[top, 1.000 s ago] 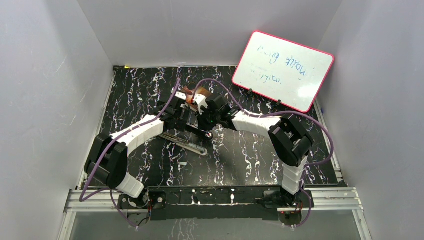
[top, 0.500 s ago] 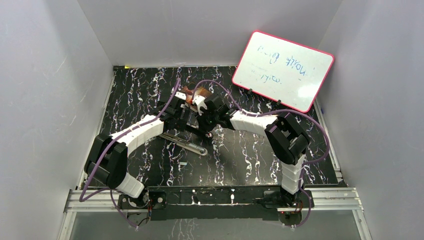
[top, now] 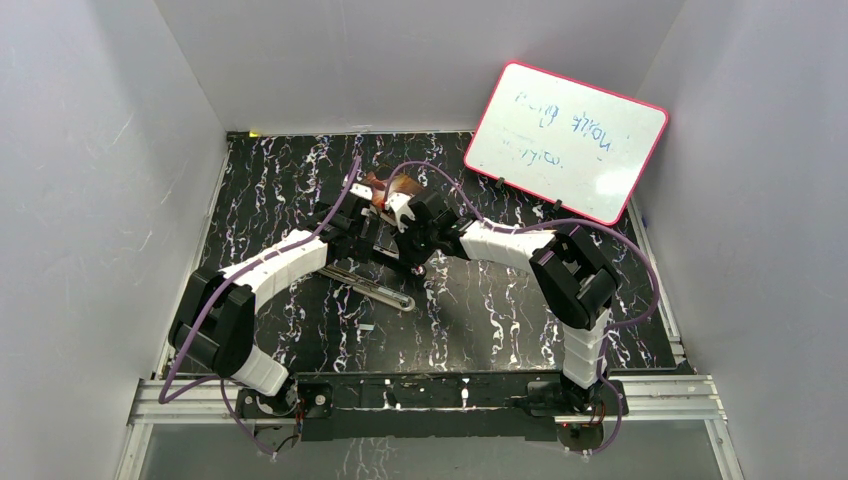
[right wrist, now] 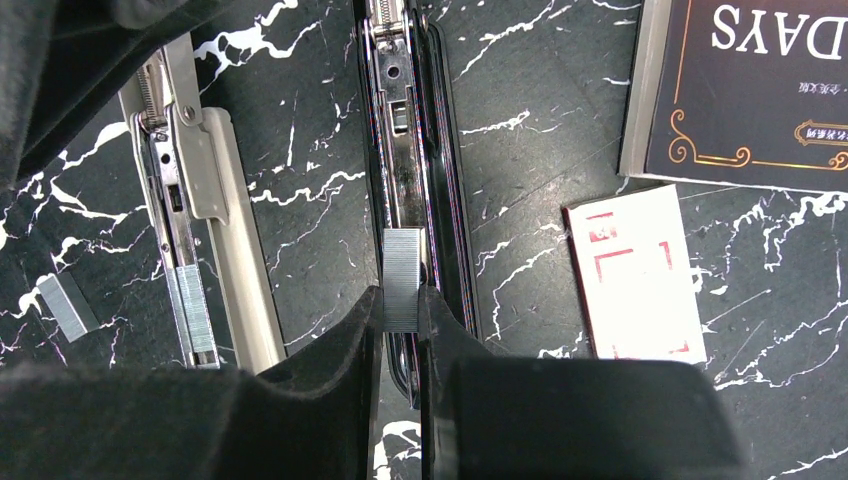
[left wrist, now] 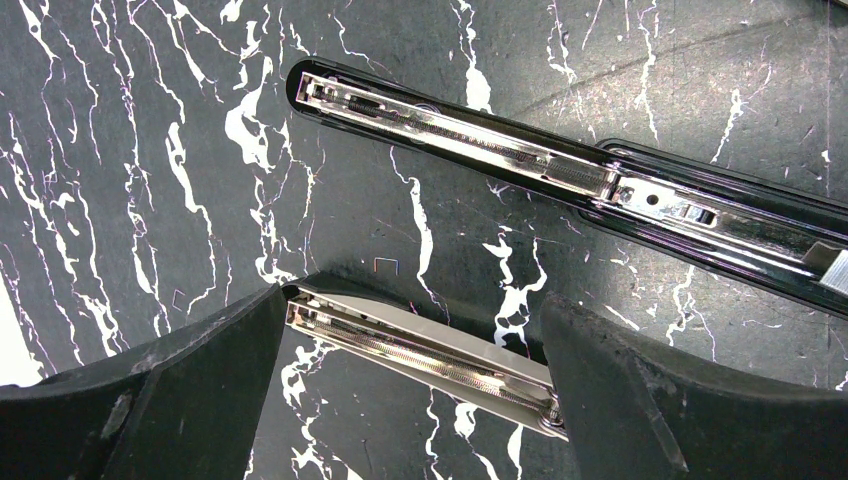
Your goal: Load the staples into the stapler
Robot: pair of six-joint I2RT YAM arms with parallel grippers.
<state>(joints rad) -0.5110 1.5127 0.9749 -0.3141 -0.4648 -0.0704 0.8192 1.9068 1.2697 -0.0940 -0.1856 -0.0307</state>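
R gripper (right wrist: 400, 335) nearly shut, pinching staples (right wrist: 402, 265) over stapler (right wrist: 408, 150) rail for loading; L gripper (left wrist: 415, 385) fully open, empty, straddling stapler arm.

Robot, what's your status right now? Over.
Left fingers open, astride silver rail. Right fingers pinching staple strip above open stapler. Nothing visibly in the way.

The right gripper (right wrist: 401, 305) pinches a strip of staples (right wrist: 402, 262) in line with the black stapler (right wrist: 440, 170) channel. At nine o'clock lies a metal rail (right wrist: 230, 200), with a loose strip (right wrist: 68, 305) beyond it. At three o'clock sits a white-and-red box (right wrist: 635, 275), and at one a dark book (right wrist: 760, 90).
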